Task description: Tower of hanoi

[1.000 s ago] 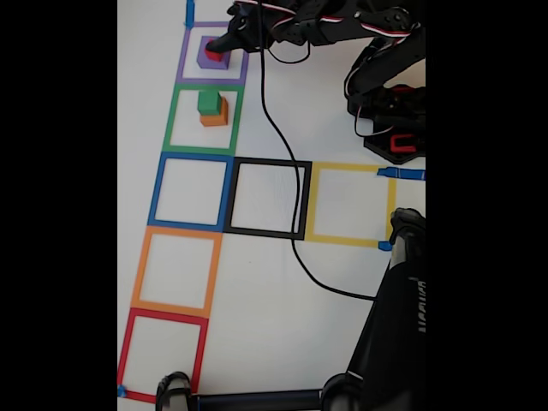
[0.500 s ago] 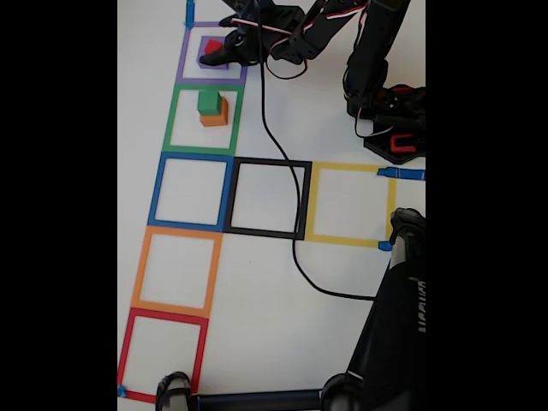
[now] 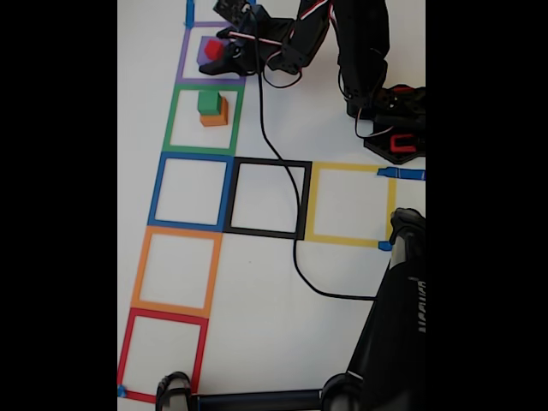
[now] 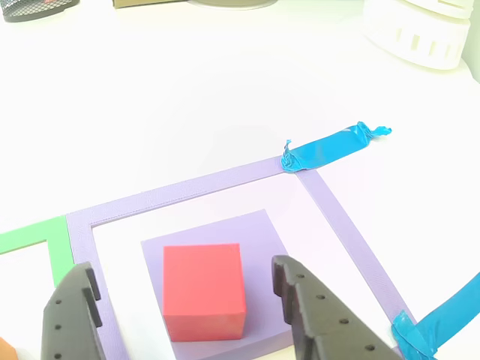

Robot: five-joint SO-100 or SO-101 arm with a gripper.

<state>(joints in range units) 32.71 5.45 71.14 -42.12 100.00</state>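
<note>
Right now your black two-finger gripper [image 4: 187, 300] has its jaws released, one dark finger [image 4: 71, 319] on each side of the small red cube [image 4: 203, 289] without touching it. That red cube sits on top of the large purple cube [image 4: 259, 229], inside the purple tape square [image 4: 187, 191] on the white bench [image 4: 187, 97]. From the fixed view you see the arm [image 3: 291, 43] reaching over that same square at the top of the column, with the red cube [image 3: 213, 50] beneath its tip. One square down, in the green tape outline [image 3: 204, 120], the green cube [image 3: 207, 100] rests on the orange cube [image 3: 215, 116].
</note>
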